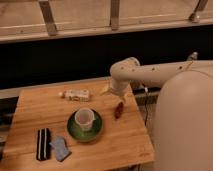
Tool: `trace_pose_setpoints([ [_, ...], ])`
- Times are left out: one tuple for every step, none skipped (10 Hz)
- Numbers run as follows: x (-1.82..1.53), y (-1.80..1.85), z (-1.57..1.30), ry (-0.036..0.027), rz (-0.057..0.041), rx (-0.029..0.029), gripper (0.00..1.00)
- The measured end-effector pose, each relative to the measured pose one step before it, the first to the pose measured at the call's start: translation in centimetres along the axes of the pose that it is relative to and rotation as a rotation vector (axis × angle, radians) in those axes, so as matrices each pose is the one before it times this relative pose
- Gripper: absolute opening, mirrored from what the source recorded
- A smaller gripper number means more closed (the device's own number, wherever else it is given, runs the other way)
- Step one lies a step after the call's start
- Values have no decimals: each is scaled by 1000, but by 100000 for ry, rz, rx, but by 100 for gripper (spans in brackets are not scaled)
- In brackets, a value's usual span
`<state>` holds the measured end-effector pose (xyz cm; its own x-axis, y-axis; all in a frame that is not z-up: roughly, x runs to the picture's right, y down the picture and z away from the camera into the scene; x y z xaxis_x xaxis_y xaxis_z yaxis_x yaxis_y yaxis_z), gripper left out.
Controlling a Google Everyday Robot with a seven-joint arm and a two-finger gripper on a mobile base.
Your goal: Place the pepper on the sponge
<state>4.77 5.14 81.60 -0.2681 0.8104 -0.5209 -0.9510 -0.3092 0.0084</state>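
Just above the pepper (118, 110), the bent arm's end effector (120, 96) hangs (grip unclear).

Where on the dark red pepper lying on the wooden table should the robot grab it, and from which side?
Probably at the middle of the small, glossy dark red pepper, coming from straight above and closing across its narrow width. It lies flat on the wooden table, long and slim, so only its sides offer a hold. The gripper hangs above its far end.

Gripper (119, 94), smooth pale casing, above the matt wooden table (125, 145); glossy dark red pepper (118, 110) just beneath it; soft matt sponge (60, 148) well apart.
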Motion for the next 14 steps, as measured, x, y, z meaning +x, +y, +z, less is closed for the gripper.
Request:
trace_pose_setpoints([
  [-7, -91, -30, 46, -329, 598, 80],
  [136, 332, 349, 1588, -972, 1149, 80],
  [152, 165, 626, 1547, -647, 996, 80],
  [215, -388, 1065, 2232, 129, 1334, 80],
  [223, -727, 1610, 2703, 865, 807, 80],
  [150, -722, 1590, 2643, 1239, 267, 80],
  [107, -867, 1803, 3406, 2098, 24, 80],
  [168, -820, 1460, 3335, 1987, 307, 80],
  [32, -562, 1210, 2563, 1766, -139, 80],
  [-12, -336, 619, 1670, 1394, -195, 80],
  [-58, -525, 835, 2229, 2015, -501, 80],
  [-105, -244, 540, 1551, 1399, -832, 79],
  [-15, -284, 502, 1673, 1237, -562, 73],
  [-25, 2, 336, 888, 606, -816, 64],
])
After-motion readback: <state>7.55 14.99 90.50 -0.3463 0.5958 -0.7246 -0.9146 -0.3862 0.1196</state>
